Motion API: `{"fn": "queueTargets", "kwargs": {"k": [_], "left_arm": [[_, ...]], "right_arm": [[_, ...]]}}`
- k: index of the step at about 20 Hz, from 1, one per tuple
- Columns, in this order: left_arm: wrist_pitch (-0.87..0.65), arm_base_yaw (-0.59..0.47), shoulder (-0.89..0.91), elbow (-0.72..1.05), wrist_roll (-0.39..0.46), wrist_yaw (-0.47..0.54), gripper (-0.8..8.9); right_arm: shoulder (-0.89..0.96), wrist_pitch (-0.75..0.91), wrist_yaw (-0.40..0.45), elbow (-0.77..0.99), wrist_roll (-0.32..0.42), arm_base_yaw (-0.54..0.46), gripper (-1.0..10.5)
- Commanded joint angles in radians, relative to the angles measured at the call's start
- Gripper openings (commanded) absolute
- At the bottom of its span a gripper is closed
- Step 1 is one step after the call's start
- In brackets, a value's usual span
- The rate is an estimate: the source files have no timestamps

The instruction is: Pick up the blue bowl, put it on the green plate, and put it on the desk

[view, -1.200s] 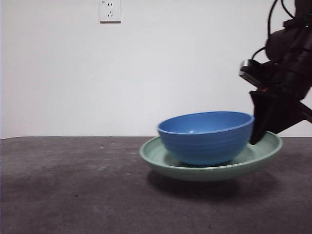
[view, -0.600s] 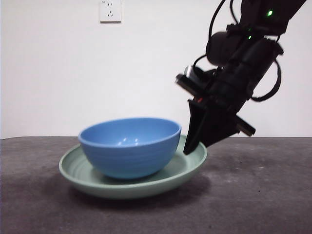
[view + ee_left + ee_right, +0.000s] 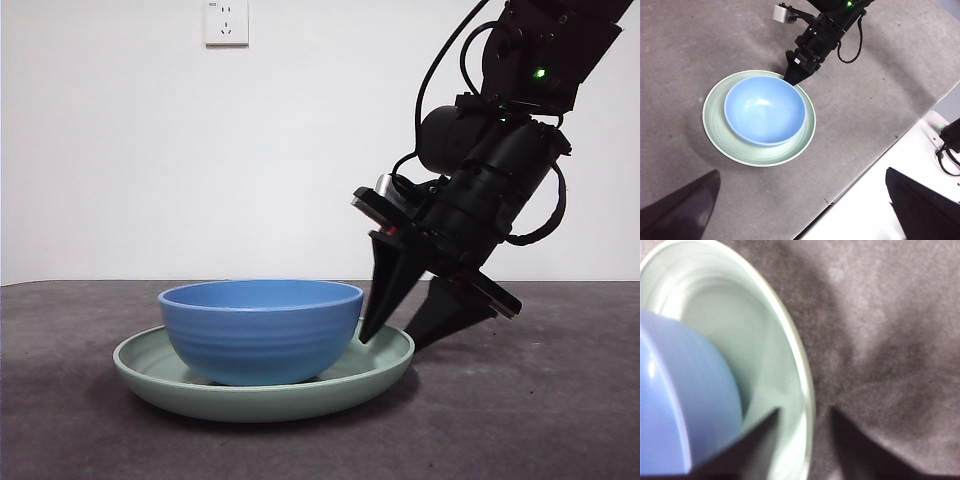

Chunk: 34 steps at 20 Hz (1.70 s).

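Note:
The blue bowl [image 3: 260, 335] sits upright inside the green plate [image 3: 372, 370], and the plate lies flat on the desk [image 3: 520, 420]. My right gripper [image 3: 392, 340] is at the plate's right rim, open, with one jaw inside the rim next to the bowl and one outside. The right wrist view shows the plate's rim [image 3: 807, 390] in the gap of the right gripper [image 3: 805, 409], with the bowl [image 3: 670, 405] close by. My left gripper [image 3: 801, 172] is open and empty, high above the bowl [image 3: 765, 110], the plate [image 3: 720, 135] and the right gripper [image 3: 792, 75].
A white wall with a socket [image 3: 226, 22] stands behind the desk. In the left wrist view the desk's front edge [image 3: 860, 175] runs diagonally, with a white surface [image 3: 875, 210] beyond it and a black cabled part [image 3: 950, 145] at the side.
The plate with the bowl moved left and came down from a tilted, lifted position to lie flat on the desk. My right gripper's jaws have spread apart at the rim.

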<state>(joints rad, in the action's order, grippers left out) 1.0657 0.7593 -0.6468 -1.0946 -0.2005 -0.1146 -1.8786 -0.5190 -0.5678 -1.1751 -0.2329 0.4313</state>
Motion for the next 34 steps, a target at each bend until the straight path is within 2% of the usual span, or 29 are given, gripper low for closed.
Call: {"fn": "queueTargets", "kwargs": {"k": [1,5,8,13,17,24,30,34], "left_arm": [[-0.009,0.006,-0.005,-0.008,0.005,-0.005,5.30],[-0.010,0.006,-0.005,-0.008,0.010,-0.005,5.30],[-0.009,0.006,-0.005,-0.008,0.025,-0.005,5.30],[-0.003,0.006,-0.005,-0.008,0.053,-0.005,5.30],[0.004,0.006,-0.005,-0.008,0.061,-0.005,5.30],[0.016,0.006,-0.005,-0.008,0.054,-0.005,5.30],[0.011,0.006,-0.005,-0.008,0.054,-0.005,5.30],[0.011,0.006,-0.005,-0.008,0.047,-0.005,5.30]], "right_arm": [[-0.002,-0.010,0.049,-0.030,0.011,-0.002,2.5],[0.071,-0.092,0.156,-0.094,0.021,-0.031,3.2],[0.165,-0.192,0.196,-0.161,0.036,-0.046,4.1],[0.419,-0.414,0.337,-0.182,0.054,-0.045,5.6],[0.639,-0.612,0.438,-0.181,0.106,-0.018,5.8],[0.990,-0.810,0.453,-0.181,0.064,0.042,5.8],[1.218,-0.874,0.453,-0.181,0.063,0.045,5.8],[1.302,-0.891,0.453,-0.181,0.031,0.045,5.8]]}}
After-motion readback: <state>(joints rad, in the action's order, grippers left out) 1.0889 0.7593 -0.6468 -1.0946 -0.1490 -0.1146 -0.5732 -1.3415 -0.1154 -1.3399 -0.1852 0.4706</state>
